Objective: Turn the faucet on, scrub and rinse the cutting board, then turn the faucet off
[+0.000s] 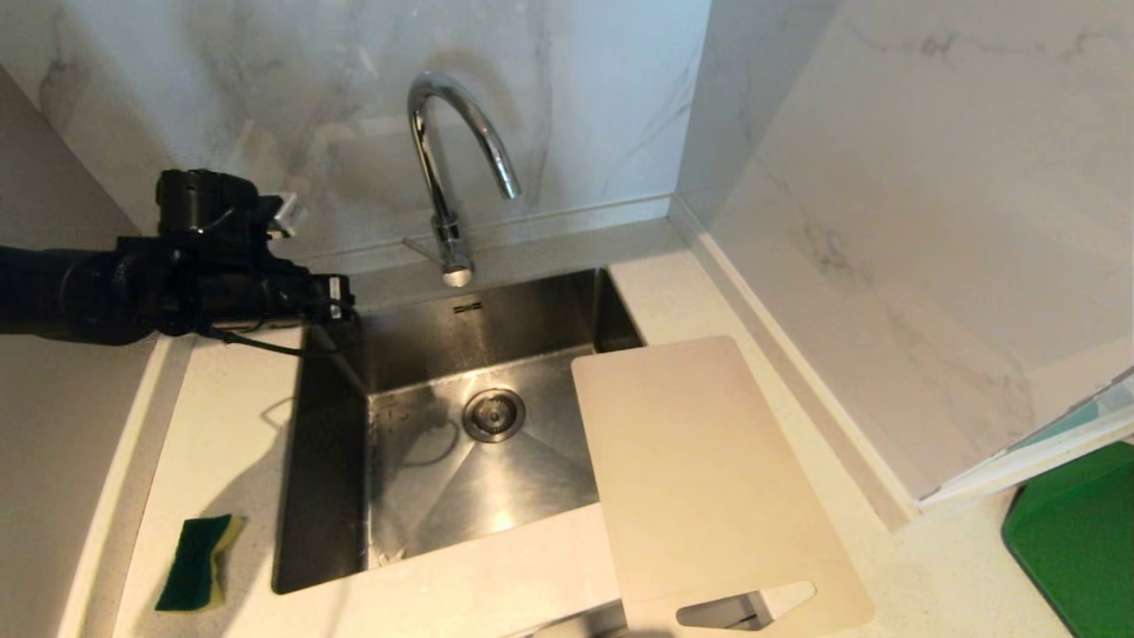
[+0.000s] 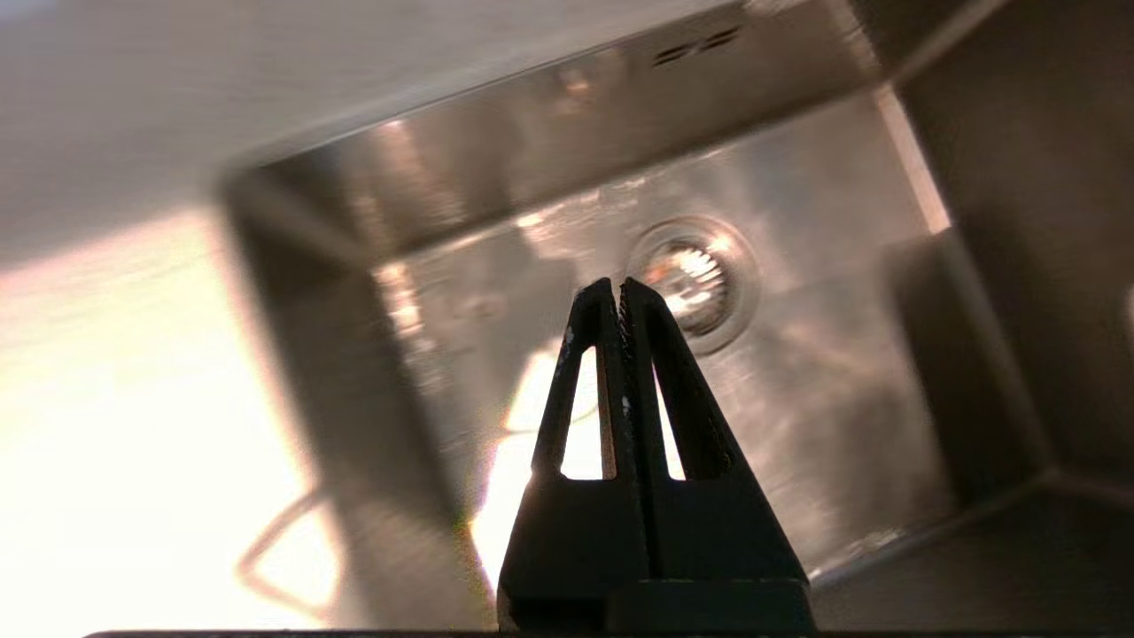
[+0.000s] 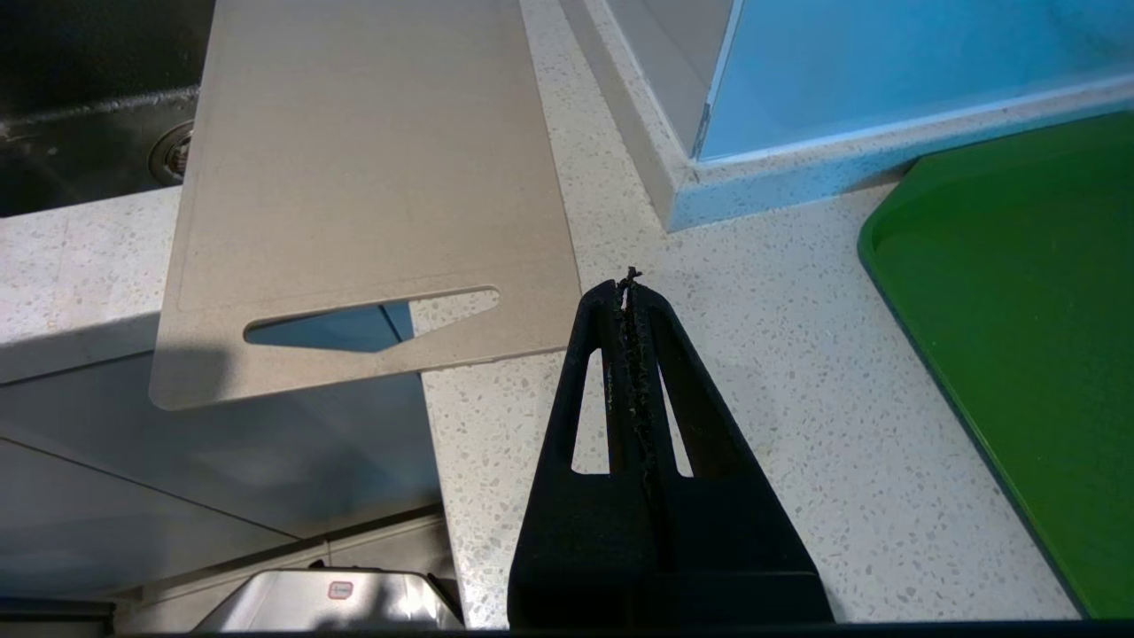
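Observation:
The chrome faucet [image 1: 447, 168] arches over the back rim of the steel sink [image 1: 523, 328], and no stream shows under its spout. The cream cutting board [image 1: 709, 478] lies flat across the sink's right edge and the counter, with its handle slot nearest me. My left gripper [image 1: 345, 306] is shut and empty. It hangs over the sink's back left corner, left of the faucet base, and points into the basin [image 2: 532, 151] towards the drain [image 2: 695, 279]. My right gripper [image 3: 627, 288] is shut and empty above the counter, just right of the cutting board [image 3: 372, 177].
A green and yellow sponge [image 1: 197, 563] lies on the counter left of the sink. A dark green mat [image 1: 1076, 540] sits at the far right. Marble walls close in behind the sink and along the right side.

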You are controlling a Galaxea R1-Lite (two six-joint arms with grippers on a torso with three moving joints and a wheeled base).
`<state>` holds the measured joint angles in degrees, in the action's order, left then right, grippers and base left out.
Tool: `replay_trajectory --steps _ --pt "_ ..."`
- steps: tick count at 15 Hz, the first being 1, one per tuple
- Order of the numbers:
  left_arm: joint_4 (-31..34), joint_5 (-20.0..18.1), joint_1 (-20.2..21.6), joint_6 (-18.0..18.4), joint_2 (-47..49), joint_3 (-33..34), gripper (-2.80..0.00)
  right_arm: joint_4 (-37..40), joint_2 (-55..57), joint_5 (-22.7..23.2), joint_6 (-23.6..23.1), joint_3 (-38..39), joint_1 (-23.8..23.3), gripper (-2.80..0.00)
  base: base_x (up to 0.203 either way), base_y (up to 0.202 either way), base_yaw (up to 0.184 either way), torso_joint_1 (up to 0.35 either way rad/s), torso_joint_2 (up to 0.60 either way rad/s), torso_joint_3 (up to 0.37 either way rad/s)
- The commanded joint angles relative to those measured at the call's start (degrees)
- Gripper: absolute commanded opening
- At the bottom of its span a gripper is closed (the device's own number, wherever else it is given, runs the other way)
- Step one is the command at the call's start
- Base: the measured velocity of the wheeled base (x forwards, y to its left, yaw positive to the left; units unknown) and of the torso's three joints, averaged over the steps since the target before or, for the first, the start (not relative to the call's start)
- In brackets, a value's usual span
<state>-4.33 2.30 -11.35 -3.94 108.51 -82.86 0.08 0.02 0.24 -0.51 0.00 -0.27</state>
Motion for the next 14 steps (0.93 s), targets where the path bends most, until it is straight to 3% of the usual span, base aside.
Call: replay_trajectory --steps 1,8,14 --pt "0.0 0.5 0.6 1.3 -7.3 5.0 -2.80 0.0 0.0 0.0 0.0 0.0 0.0 -2.80 0.000 0.000 0.000 0.000 0.00 0.000" --pt "0.6 0.0 7.6 4.3 -26.2 21.1 -2.80 0.0 0.0 0.0 0.0 0.0 0.0 -2.80 0.000 0.000 0.000 0.000 0.00 0.000" --pt "4.4 -4.0 12.6 4.7 -42.1 34.4 -2.80 0.0 0.0 0.0 0.0 0.0 0.0 -2.80 0.000 0.000 0.000 0.000 0.00 0.000"
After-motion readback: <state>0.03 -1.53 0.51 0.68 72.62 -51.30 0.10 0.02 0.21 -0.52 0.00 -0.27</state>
